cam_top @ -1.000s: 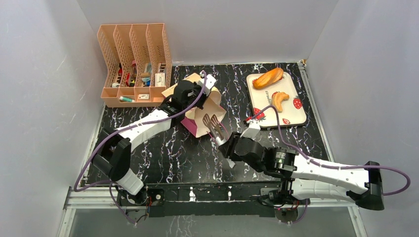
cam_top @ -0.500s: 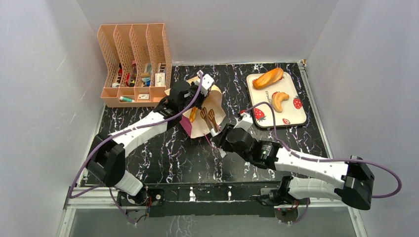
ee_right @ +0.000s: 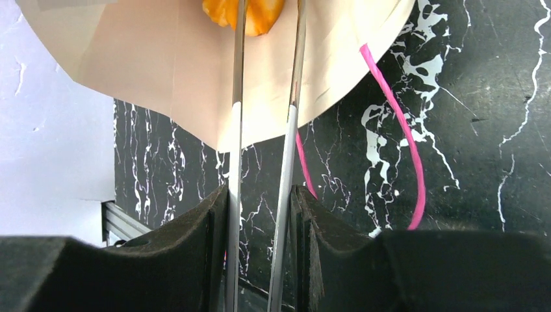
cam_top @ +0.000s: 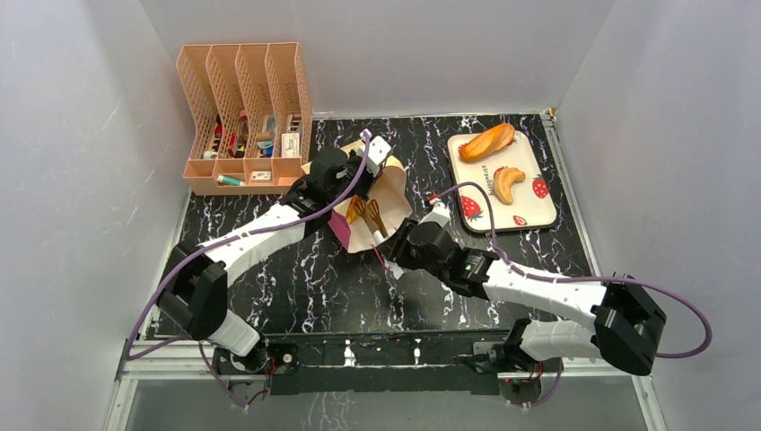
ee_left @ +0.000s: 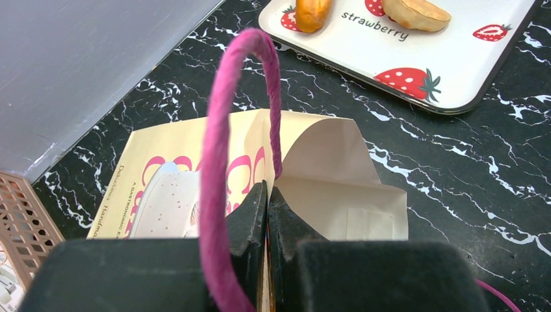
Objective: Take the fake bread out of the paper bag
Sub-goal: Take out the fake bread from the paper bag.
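Pushed deeper since a second ago: right arm (cam_top: 529, 287) stretched out over the middle of the black marbled surface (cam_top: 296, 287), long metal tongs (ee_right: 236, 143) now a little further inside the bag's mouth than before.

Toward the far edge, a little left of centre: tall tan-and-maroon paper bag (ee_left: 338, 195), tipped over, mouth turned toward the near right. At the far right corner: white strawberry-printed tray (cam_top: 529, 211) bearing two golden fake loaves (cam_top: 485, 142).

Left tool (ee_left: 267, 195) pinched together on an edge of the bag's mouth, propping it open, thin pink string handle (ee_left: 214, 195) looped over it. Right tool (ee_right: 260, 201) clamped on the two arms of the tongs. Between the tong tips, just inside the bag: orange piece of fake bread (ee_right: 260, 16), not yet out.

Judged mid-extraction, closing on that piece. Next calls for squeezing the tongs onto the bread, then drawing straight back out of the mouth. Best done without snagging paper or loose handle, rim kept held throughout.
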You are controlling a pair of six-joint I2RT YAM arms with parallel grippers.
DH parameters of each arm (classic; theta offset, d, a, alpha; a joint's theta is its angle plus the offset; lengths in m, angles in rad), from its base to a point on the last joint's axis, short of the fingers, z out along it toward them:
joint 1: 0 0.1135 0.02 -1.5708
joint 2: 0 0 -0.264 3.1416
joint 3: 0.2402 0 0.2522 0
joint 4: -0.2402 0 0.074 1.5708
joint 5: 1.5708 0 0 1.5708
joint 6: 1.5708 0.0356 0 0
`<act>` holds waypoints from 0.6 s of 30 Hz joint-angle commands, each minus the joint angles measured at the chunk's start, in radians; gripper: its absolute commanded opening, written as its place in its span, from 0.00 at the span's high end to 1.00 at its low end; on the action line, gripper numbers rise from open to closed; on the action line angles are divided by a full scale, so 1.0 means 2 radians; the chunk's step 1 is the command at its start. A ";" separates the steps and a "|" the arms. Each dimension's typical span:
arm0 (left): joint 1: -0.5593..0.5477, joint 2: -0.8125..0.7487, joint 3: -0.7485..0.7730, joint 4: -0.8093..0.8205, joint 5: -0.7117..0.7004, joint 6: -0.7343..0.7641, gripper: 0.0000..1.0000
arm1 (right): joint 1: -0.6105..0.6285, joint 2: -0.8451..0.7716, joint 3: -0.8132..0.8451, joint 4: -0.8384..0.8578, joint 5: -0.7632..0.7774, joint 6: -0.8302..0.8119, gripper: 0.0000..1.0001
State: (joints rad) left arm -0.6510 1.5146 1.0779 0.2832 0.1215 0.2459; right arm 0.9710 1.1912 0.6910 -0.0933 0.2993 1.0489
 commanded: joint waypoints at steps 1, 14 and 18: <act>-0.007 -0.017 0.007 0.011 0.019 -0.006 1.00 | -0.010 0.011 0.008 0.067 -0.024 0.002 0.72; -0.010 -0.014 0.011 0.011 0.019 -0.004 1.00 | -0.027 0.015 -0.006 0.101 -0.057 0.010 0.62; -0.011 -0.013 0.016 0.008 0.021 -0.004 1.00 | -0.033 0.020 -0.014 0.118 -0.071 0.013 0.62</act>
State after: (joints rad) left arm -0.6598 1.5146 1.0779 0.2806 0.1219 0.2455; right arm 0.9180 1.2415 0.6704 0.0067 0.1959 1.0573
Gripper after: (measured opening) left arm 0.008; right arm 0.384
